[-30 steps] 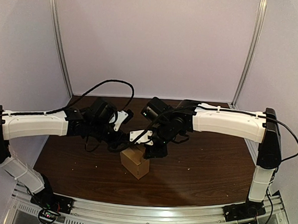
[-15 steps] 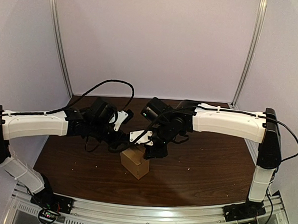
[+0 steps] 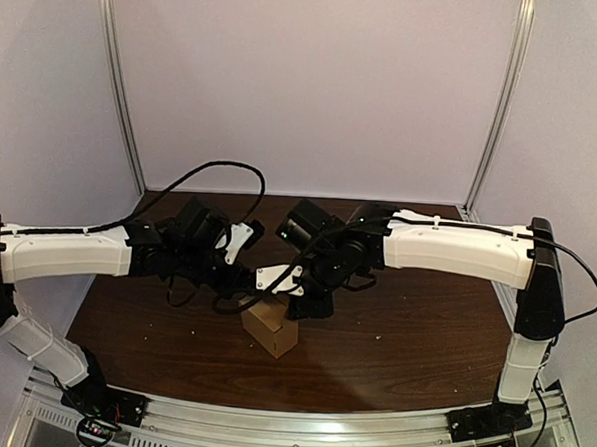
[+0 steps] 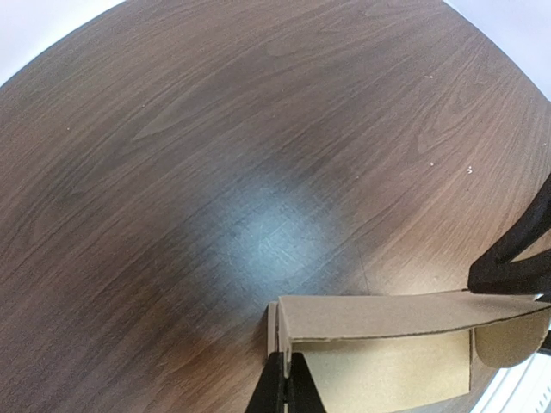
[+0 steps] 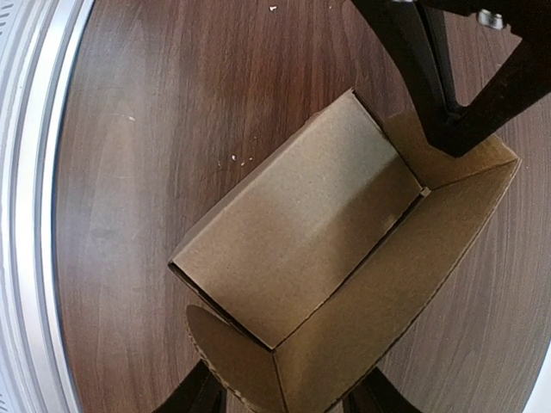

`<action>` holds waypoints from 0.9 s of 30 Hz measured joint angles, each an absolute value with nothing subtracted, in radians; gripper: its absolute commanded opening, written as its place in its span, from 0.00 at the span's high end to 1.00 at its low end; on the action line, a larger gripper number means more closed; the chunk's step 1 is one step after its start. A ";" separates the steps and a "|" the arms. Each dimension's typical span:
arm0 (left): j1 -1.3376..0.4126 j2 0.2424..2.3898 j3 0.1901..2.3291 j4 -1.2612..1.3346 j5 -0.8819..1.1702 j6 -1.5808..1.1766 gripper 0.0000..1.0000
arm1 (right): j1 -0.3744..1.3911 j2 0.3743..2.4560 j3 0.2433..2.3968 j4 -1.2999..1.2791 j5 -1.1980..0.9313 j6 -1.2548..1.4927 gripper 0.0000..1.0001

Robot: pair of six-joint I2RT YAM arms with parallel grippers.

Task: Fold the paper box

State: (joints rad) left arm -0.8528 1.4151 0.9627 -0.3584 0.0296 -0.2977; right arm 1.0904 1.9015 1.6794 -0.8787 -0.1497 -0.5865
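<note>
The brown paper box [image 3: 272,329] stands partly folded on the dark wooden table [image 3: 423,330], its top open. My left gripper [image 3: 240,300] reaches it from the left and is shut on the thin edge of one cardboard wall [image 4: 277,331]; its fingertips [image 4: 285,389] pinch that edge. My right gripper [image 3: 305,306] hangs over the box's right side, open. In the right wrist view its fingers [image 5: 203,394] straddle the near end of the box [image 5: 301,232], beside a rounded end flap [image 5: 228,353]. The left gripper's black fingers [image 5: 448,112] hold the far end.
A metal rail [image 3: 297,436] runs along the near table edge, seen also in the right wrist view as a rail [image 5: 26,172]. Two upright frame posts [image 3: 121,84] stand at the back corners. Small crumbs [image 5: 237,159] lie on the wood.
Both wrists have shifted slightly left and toward the near edge, but the box has stayed in place. The left grip has stayed shut on the wall.
</note>
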 measured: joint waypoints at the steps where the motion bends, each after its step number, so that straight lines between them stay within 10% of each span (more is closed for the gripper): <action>1: -0.853 1.413 0.958 -0.353 0.030 -0.298 1.00 | 1.093 1.901 1.681 -0.880 -0.147 -0.580 0.55; 27: -0.853 1.422 0.978 -0.377 0.033 -0.294 1.00 | 1.093 1.906 1.710 -0.902 -0.137 -0.577 0.56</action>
State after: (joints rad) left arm -0.8528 1.4220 0.9783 -0.3767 0.0334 -0.2939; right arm 1.0931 1.9060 1.7103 -0.9024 -0.1368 -0.5766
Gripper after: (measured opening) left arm 0.022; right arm 0.439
